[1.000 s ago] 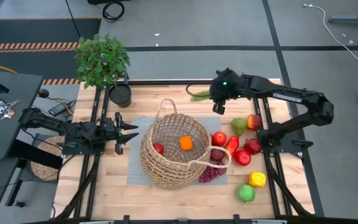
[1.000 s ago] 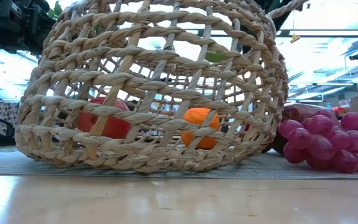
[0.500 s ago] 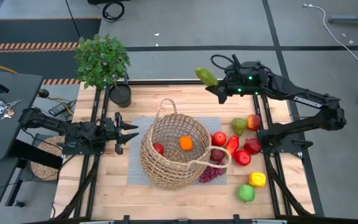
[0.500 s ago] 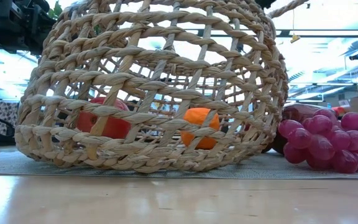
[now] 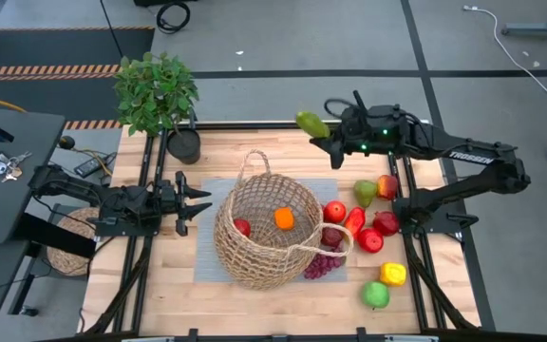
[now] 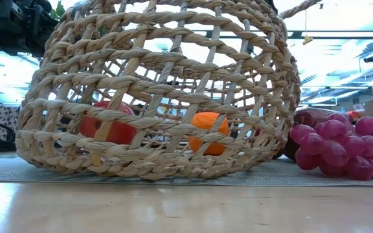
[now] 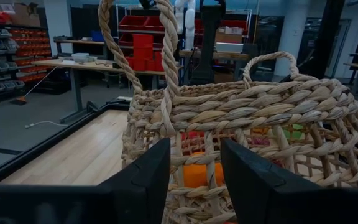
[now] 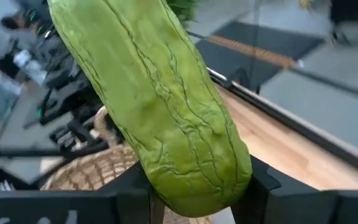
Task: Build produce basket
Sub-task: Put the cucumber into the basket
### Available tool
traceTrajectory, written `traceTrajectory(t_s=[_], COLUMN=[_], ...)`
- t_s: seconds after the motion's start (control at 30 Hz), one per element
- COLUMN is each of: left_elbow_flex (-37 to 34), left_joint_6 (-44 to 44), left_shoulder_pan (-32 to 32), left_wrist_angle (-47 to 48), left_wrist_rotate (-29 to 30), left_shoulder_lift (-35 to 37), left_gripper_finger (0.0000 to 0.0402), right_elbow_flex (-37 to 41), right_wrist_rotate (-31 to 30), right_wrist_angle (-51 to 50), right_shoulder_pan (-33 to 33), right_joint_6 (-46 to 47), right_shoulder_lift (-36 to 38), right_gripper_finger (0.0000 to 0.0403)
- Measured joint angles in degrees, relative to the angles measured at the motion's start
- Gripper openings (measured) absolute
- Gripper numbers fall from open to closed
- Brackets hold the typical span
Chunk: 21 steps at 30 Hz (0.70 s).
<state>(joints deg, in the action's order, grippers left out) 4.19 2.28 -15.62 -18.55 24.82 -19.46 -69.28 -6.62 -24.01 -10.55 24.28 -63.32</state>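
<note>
The tan wicker basket point(image 5: 269, 231) stands on a grey mat and holds a red apple point(image 5: 242, 227) and an orange point(image 5: 284, 218). More produce lies on the table to its right: red pieces point(image 5: 368, 233), a green piece point(image 5: 366, 192), a yellow one point(image 5: 393, 274) and purple grapes point(image 6: 342, 149). My right gripper point(image 5: 333, 145) is up above the table's far edge, shut on a long ridged green vegetable point(image 5: 311, 123). My left gripper point(image 5: 198, 201) stands open and level just left of the basket point(image 7: 241, 124), not touching it. My right gripper pinches the green vegetable near its one end point(image 8: 194, 177) between its two fingers point(image 8: 263, 183). The fingers reach from the table's right side, slanting a little downward. The vegetable is lifted clear of the table, its free end point(image 5: 302, 117) sticking out toward the far left.
A leafy potted plant point(image 5: 157, 90) in a black pot point(image 5: 184, 145) stands at the table's far left corner. A green apple point(image 5: 376, 294) lies near the front right. Bare wood shows in front of the basket point(image 5: 254, 304). Keys lie on a side desk point(image 5: 3, 166).
My right gripper has risen from the table near its far edge, taking the green vegetable up with it. The wrist has rolled, so the vegetable, which lay flat on the wood, now hangs clear with its free end pointing far left. My left arm has kept still.
</note>
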Motion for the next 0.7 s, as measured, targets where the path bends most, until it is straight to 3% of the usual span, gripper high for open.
traceTrajectory(t_s=[0.13,0.47,0.7], left_elbow_flex=[0.0,0.0,0.0], left_joint_6=[0.0,0.0,0.0], left_shoulder_pan=[0.0,0.0,0.0], left_wrist_angle=[0.0,0.0,0.0], left_wrist_rotate=[0.0,0.0,0.0], left_shoulder_lift=[0.0,0.0,0.0], left_gripper_finger=[0.0145,0.0149,0.0146], right_elbow_flex=[0.0,0.0,0.0], right_wrist_rotate=[-5.2,-36.4,-58.3], right_wrist_angle=[2.7,3.0,6.6], right_shoulder_pan=[4.9,18.0,23.5], right_joint_6=[-7.7,-33.8,-48.2], right_shoulder_lift=[-0.2,-1.9,-8.1], right_gripper_finger=[0.0139,0.0139,0.0139])
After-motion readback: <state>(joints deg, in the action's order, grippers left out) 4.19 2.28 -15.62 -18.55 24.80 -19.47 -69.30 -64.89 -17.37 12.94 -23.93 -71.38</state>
